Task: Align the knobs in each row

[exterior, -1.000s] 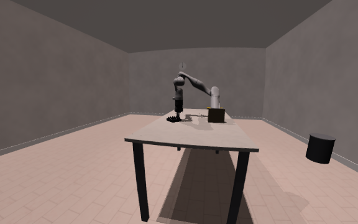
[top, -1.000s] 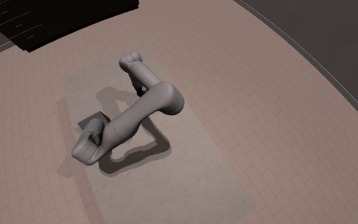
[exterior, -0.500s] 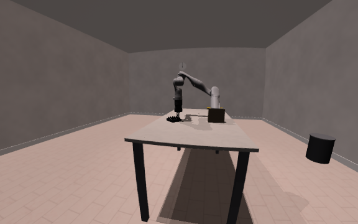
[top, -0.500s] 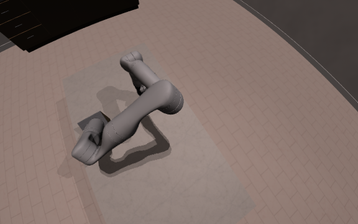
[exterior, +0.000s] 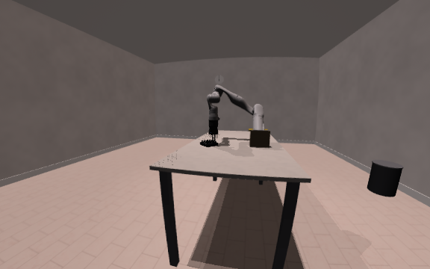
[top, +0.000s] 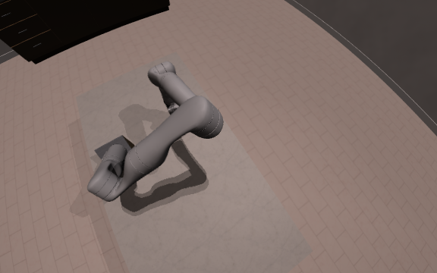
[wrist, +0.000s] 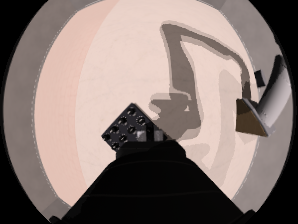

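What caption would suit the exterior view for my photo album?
Gray arm bends down over the table, gripper shut on a knob of the black knob box.

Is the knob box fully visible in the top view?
No, the arm covers most of the knob box, so only one dark corner shows beside the wrist.
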Robot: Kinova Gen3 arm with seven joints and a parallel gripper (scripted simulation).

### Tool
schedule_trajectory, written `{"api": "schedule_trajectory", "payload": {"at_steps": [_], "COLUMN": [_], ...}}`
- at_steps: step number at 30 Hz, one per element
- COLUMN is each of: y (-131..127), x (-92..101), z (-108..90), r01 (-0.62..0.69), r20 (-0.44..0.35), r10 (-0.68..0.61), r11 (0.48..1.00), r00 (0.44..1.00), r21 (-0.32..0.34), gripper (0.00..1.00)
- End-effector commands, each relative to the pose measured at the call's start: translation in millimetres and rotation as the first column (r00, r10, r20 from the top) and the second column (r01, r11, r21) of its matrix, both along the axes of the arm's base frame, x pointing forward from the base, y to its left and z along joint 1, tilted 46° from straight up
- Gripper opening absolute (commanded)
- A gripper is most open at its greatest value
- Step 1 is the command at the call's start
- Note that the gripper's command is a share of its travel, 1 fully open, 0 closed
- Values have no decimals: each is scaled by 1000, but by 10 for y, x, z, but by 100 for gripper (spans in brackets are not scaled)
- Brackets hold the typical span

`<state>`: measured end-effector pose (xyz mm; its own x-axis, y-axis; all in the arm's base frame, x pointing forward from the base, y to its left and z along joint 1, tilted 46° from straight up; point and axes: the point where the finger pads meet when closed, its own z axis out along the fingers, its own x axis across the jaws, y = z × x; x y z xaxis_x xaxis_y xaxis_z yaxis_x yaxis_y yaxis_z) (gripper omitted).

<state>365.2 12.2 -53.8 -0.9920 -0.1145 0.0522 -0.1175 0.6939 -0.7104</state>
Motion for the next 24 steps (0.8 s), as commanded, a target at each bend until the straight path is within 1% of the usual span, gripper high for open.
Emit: {"api": "schedule_trajectory", "payload": {"at_steps": [1,5,7,10,22,24], "y": [9,9,9,9,9,9], "x": [4,4,4,4,4,4], "z": [4,4,4,4,4,4], "r01": [29,89,89,133,290,290], "r20": [34,94,94,139,297,297], "r10": [-29,-90,-90,-135,-296,-296], "r11": [1000,996,996,991,955,955], "r00": [999,991,991,981,908,908], "r21": [2,10,10,18,66,66], "gripper": [30,30,30,30,30,30]}}
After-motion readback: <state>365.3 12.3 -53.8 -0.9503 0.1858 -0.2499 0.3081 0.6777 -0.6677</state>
